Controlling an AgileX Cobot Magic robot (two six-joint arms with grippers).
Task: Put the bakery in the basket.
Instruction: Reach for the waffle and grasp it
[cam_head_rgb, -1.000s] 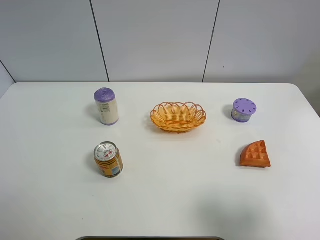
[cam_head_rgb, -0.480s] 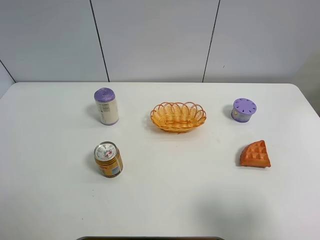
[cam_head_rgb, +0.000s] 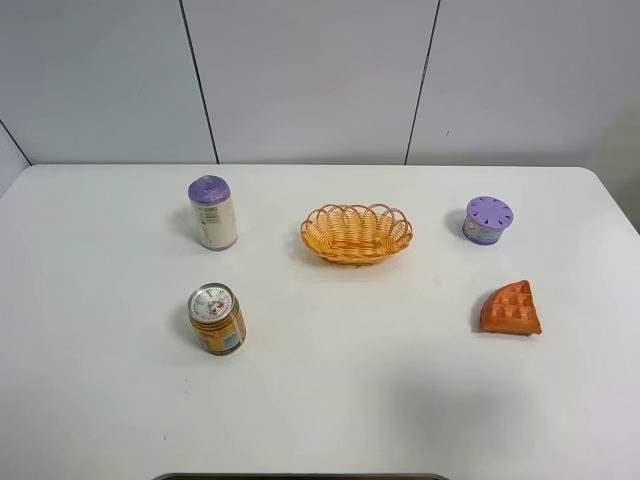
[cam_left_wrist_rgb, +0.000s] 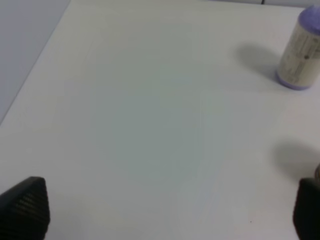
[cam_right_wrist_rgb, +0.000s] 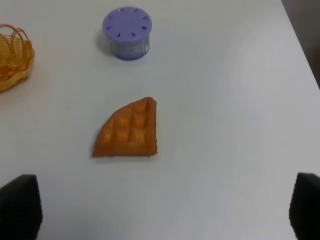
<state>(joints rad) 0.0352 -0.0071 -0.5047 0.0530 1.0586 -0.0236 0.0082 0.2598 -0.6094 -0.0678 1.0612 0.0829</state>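
Observation:
The bakery, an orange-brown waffle wedge, lies on the white table at the right; it also shows in the right wrist view. The orange wicker basket sits at the table's middle back, and its edge shows in the right wrist view. Neither arm shows in the high view. My right gripper is open above the table, short of the waffle, with fingertips wide apart. My left gripper is open and empty over bare table, with fingertips far apart.
A purple-capped white bottle stands at the back left, also in the left wrist view. An orange can with a metal top stands front left. A short purple round container sits behind the waffle, also in the right wrist view.

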